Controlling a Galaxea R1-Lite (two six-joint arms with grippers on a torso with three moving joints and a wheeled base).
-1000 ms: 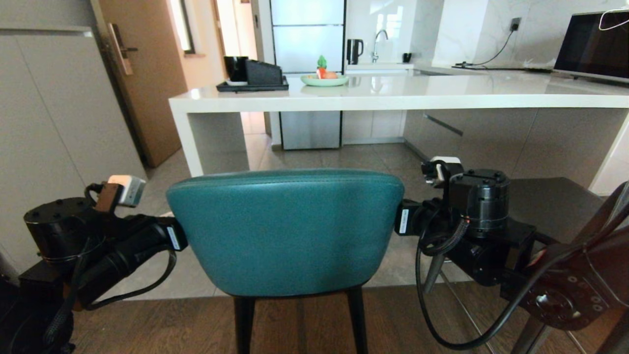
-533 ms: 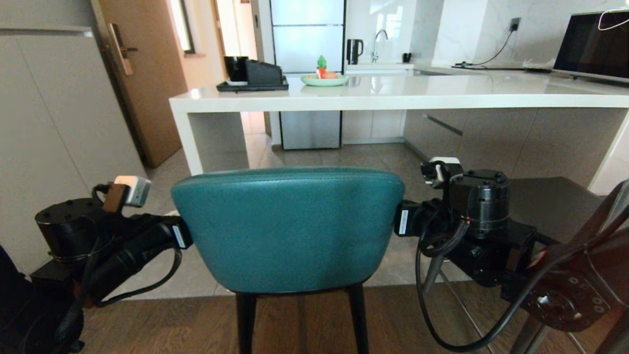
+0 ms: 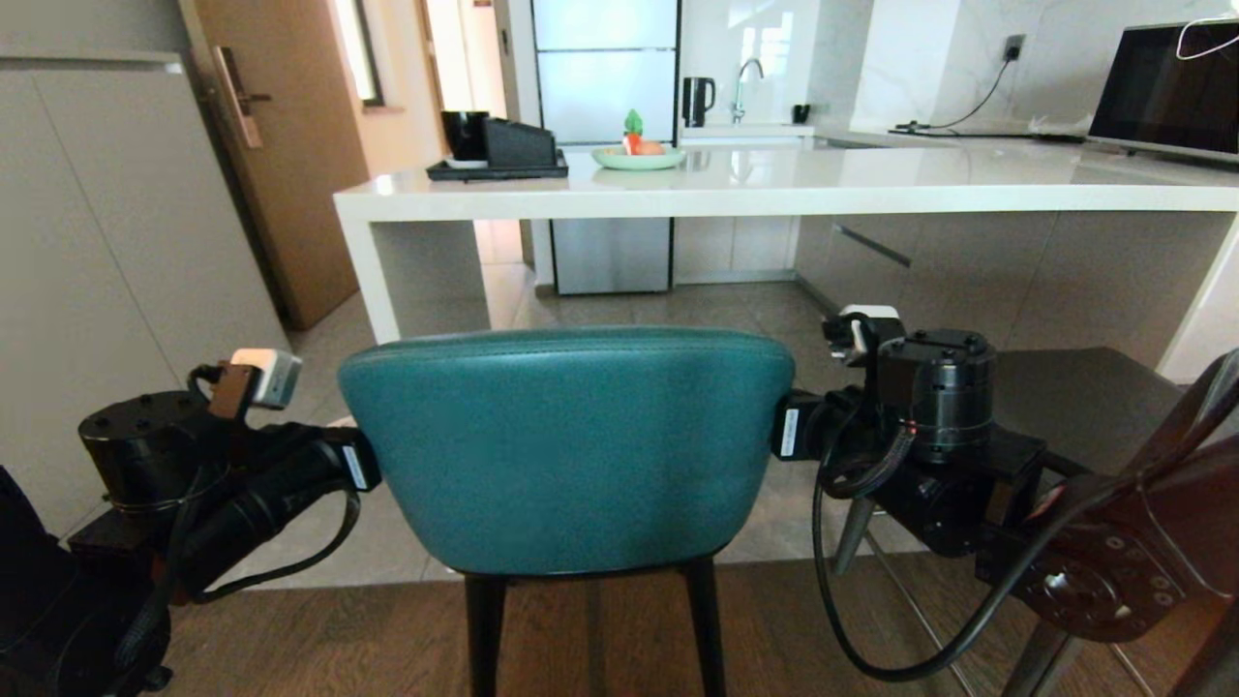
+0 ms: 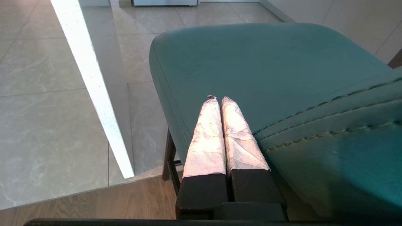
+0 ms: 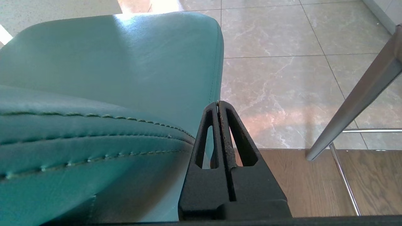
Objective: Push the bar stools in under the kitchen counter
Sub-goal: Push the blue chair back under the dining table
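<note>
right in front of the robot, on the wood floor [image 3: 290, 639], stands the teal stool [image 3: 571, 445], its curved back facing the camera. the left pincer [image 4: 219, 99] lies against the stool's left edge, fingers pressed together and empty. the right pincer [image 5: 218, 104] sits against the right edge, also closed on nothing. to the right, the grey stool [image 3: 1084, 397] shows behind the right arm, one metal leg [image 5: 355, 100] slanting over the tiles. farther off, the white surface [image 3: 774, 194] spans the room, well apart from both stools, bearing a black tray [image 3: 498, 169], a green plate [image 3: 639, 157] and a flat black screen.
</note>
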